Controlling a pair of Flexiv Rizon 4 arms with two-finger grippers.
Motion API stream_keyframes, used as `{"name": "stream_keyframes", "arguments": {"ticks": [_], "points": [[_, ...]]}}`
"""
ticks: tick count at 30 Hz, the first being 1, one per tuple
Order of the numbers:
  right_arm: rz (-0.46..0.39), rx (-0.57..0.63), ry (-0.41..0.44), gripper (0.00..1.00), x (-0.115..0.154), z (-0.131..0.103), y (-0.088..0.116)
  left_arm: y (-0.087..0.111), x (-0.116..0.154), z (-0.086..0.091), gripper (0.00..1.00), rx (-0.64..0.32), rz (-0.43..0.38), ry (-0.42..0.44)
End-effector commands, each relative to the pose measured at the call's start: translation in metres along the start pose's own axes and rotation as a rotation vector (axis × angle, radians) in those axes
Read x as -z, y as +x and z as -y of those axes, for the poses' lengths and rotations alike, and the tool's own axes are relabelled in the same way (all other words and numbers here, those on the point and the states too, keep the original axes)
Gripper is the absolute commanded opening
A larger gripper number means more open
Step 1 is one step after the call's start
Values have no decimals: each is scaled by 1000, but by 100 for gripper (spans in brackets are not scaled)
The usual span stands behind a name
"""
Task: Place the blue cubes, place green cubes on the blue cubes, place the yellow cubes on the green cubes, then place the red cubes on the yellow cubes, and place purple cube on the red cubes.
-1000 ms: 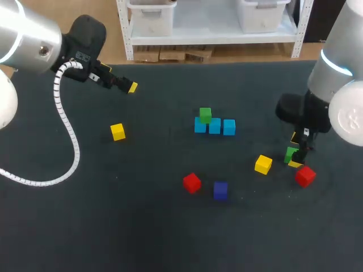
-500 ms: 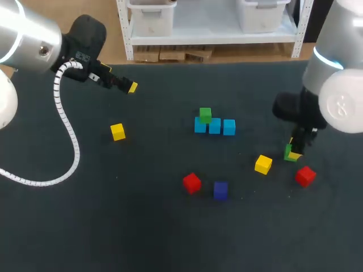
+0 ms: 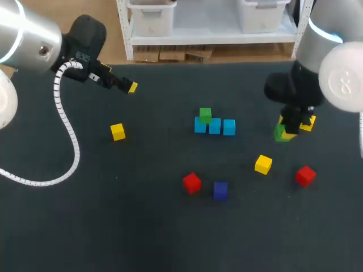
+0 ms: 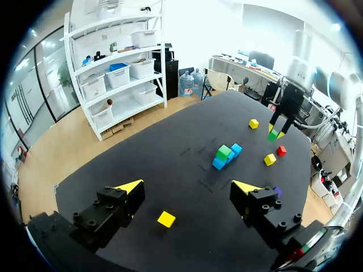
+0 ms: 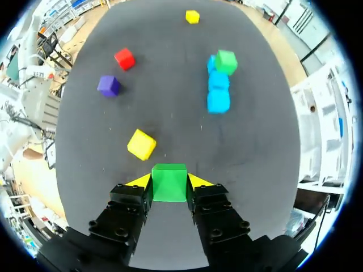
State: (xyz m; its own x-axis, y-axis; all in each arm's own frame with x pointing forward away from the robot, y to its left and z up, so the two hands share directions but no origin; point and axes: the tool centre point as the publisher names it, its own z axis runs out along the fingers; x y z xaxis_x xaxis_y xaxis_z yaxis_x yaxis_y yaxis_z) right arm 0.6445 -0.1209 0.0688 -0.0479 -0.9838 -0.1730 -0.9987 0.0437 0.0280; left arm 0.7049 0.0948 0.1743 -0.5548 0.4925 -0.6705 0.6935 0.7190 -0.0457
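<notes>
The dark worktop [image 3: 142, 221] carries the same loose cubes in the same spots as a second ago; only my right arm [image 3: 340, 73] has changed. It has risen from beside the red cube [image 3: 305, 175] near the worktop's right edge and swung up and inward, so the right fingers [image 5: 169, 181] now hang further back, closer to the blue row. They are clenched from two sides on a green cube [image 5: 169, 186], which looks to be clear of the worktop. The cube sits square between the yellow tips, one flat face toward the wrist camera. It has no long axis. My left arm [image 3: 28, 34] has not moved; it sits at the far left corner, and the left fingers [image 4: 187, 187] are spread wide, holding nothing. In the middle of the worktop three blue cubes [image 3: 214, 126] stand slightly apart in a line running side to side in the head view. From the right wrist that line runs away ahead of the fingers. A second green cube [image 3: 205, 115] rests across the row's left-end and middle cubes. One yellow cube [image 3: 117, 131] lies well off to the left and another yellow cube [image 3: 263, 164] lies between the row and the red cube. A second red cube [image 3: 191, 182] and the purple cube [image 3: 220, 190] lie just beside each other on the near side.
</notes>
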Motion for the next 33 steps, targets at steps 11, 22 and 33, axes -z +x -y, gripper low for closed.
{"name": "stream_keyframes", "arguments": {"ticks": [11, 22, 33], "points": [[-37, 63, 3, 9, 3, 33, -51, 0, -1, -1, 100, 0, 2, 2], [-44, 56, -14, 5, -8, 53, -74, 0, -1, -1, 100, 0, 2, 2], [-38, 47, -26, 5, -29, 74, -97, 0, -1, -1, 100, 0, 2, 2]]}}
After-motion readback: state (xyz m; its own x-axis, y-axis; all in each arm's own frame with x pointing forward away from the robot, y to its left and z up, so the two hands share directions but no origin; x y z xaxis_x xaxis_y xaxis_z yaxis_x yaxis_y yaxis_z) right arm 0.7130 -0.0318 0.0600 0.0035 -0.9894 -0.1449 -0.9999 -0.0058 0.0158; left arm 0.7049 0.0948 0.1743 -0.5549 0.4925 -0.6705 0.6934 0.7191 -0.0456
